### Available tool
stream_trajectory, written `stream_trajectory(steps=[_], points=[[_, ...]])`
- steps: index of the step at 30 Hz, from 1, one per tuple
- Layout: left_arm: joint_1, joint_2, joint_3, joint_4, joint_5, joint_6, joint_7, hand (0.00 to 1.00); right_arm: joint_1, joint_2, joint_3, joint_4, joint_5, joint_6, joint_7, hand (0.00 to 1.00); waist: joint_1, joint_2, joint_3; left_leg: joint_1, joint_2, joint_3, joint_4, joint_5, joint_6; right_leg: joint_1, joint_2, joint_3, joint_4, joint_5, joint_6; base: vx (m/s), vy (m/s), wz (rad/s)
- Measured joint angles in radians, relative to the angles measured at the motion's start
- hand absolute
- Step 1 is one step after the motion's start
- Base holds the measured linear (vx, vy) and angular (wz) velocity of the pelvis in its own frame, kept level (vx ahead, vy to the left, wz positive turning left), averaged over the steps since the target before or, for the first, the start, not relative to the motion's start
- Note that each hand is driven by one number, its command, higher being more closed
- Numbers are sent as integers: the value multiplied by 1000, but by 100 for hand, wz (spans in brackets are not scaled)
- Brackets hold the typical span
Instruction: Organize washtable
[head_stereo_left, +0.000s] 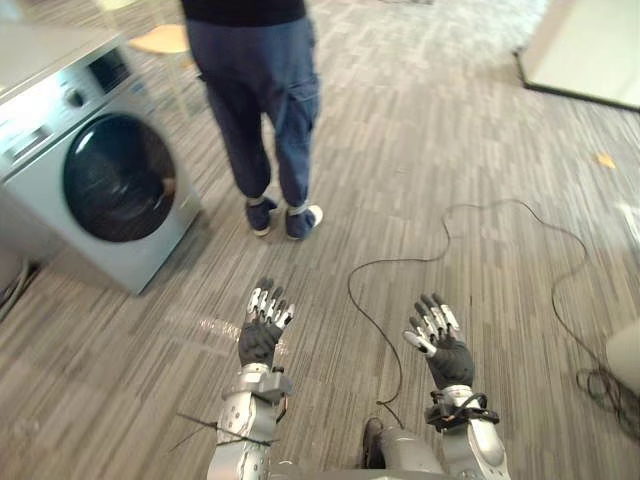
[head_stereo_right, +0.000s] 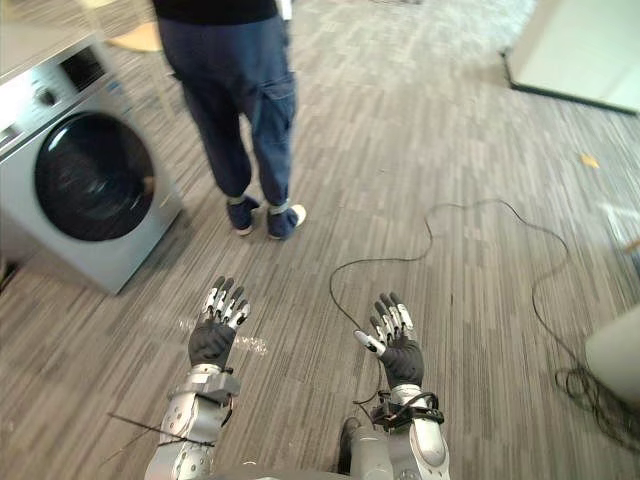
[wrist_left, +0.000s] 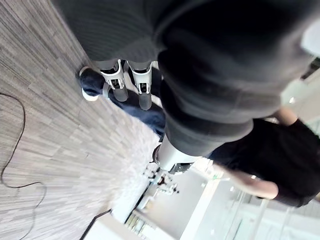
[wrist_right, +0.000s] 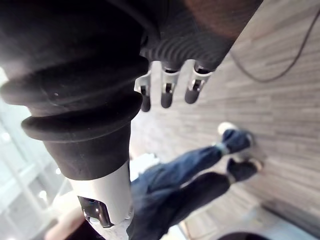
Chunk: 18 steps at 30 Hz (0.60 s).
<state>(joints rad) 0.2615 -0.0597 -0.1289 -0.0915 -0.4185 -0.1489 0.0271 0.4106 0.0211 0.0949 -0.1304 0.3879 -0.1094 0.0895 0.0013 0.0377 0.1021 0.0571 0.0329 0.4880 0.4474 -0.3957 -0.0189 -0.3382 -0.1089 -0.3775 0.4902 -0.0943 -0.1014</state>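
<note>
left hand (head_stereo_left: 262, 338) spread, fingers pointing forward | right hand (head_stereo_left: 445, 358) spread, same | washing machine (head_stereo_left: 110, 180) front-left, person (head_stereo_left: 265, 110) just beside

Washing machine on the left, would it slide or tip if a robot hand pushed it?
The washing machine is a big, boxy appliance, so probably too heavy to shove. It sits flat on the textured floor, which likely resists sliding. Its wide base makes tipping unlikely.
</note>
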Motion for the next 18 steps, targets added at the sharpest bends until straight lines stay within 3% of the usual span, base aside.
stream_trajectory(steps=[1, 2, 3, 4, 5, 6, 7, 11, 12, 13, 16, 17, 18], points=[[-33, 7, 32, 14, 0, 8, 1, 0, -33, -11, 1, 41, -12, 3, -1, 0, -11, 3, 12, -63, 19, 0, 105, -19, -10, 7, -16, -19, -36, 9, -19, 55, 87, -118], [-49, 9, 44, 21, 0, 8, 1, 0, -43, -11, -3, 53, -17, 3, -2, 0, -13, -1, 14, -82, 23, -5, 131, -28, -11, 9, -13, -6, -56, 12, -14, -4, 80, -89], [-116, 32, 56, 47, 0, 9, 2, 0, -99, -2, -30, 127, -33, 3, -6, 0, -14, -20, 35, -123, 46, -33, 91, -53, 25, 18, -2, 32, -122, 51, 12, -31, 43, -81], [-150, 45, 61, 52, 0, 10, 3, 0, -140, 10, -44, 180, -46, 7, -7, 0, -23, -27, 51, -70, 72, 29, -70, 32, 20, 22, 4, 15, -121, 60, 12, -12, 23, -88], [-152, 42, 64, 59, 0, 13, 5, 0, -141, 5, -44, 185, -47, 9, -7, 0, -25, -38, 54, -38, 51, 57, -117, 59, 22, 32, -7, -5, -124, 48, 29, 48, 17, -76], [-138, 26, 78, 61, 0, 13, 12, 0, -136, 1, -44, 176, -46, 7, -4, 0, -25, -34, 52, -6, 45, 86, -156, 65, 22, 54, -12, -26, -143, 39, 46, 74, 21, -106], [-98, 2, 102, 63, -2, 11, 35, 0, -111, -1, -35, 175, -38, 8, 4, 0, -22, -13, 45, 27, 58, 149, -173, 65, 21, 95, 31, -21, -224, 67, 66, 91, 16, -104], [-76, -3, 104, 79, -14, 10, 56, 0, -96, -27, -45, 175, 0, 9, 5, 0, -37, -8, 34, 25, 79, 177, -134, 65, 20, 121, 87, 30, -330, 131, 51, 122, 8, -65], [-77, -8, 116, 97, -23, 11, 61, 0, -91, -38, -45, 175, 7, 10, 6, 0, -40, -11, 34, 17, 95, 174, -58, 66, 19, 152, 93, 52, -369, 149, 42, 145, 72, -45], [-74, -6, 122, 105, -23, 13, 60, 0, -94, -40, -45, 173, 9, 10, 6, 0, -40, -18, 37, -3, 114, 161, 1, 60, 8, 171, 88, 63, -383, 152, 40, 112, 70, -50], [-56, 1, 119, 115, -25, 14, 58, 0, -97, -38, -78, 167, 60, 10, 4, 0, -20, -48, 35, -106, 104, -90, 23, 43, 14, 217, 46, 109, -427, 167, 66, 59, 116, -25], [-48, 0, 119, 115, -34, 14, 52, 0, -100, -39, -92, 167, 88, 8, 3, 0, -18, -42, 34, -143, 119, -166, -45, 69, -19, 222, 34, 107, -439, 176, 92, 11, 162, -6], [-34, -10, 122, 125, -42, 15, 40, 0, -99, -40, -94, 182, 107, 9, 3, 0, -11, -34, 32, -143, 131, -177, -109, 140, -42, 232, 29, 116, -452, 181, 124, 29, 188, -4]])
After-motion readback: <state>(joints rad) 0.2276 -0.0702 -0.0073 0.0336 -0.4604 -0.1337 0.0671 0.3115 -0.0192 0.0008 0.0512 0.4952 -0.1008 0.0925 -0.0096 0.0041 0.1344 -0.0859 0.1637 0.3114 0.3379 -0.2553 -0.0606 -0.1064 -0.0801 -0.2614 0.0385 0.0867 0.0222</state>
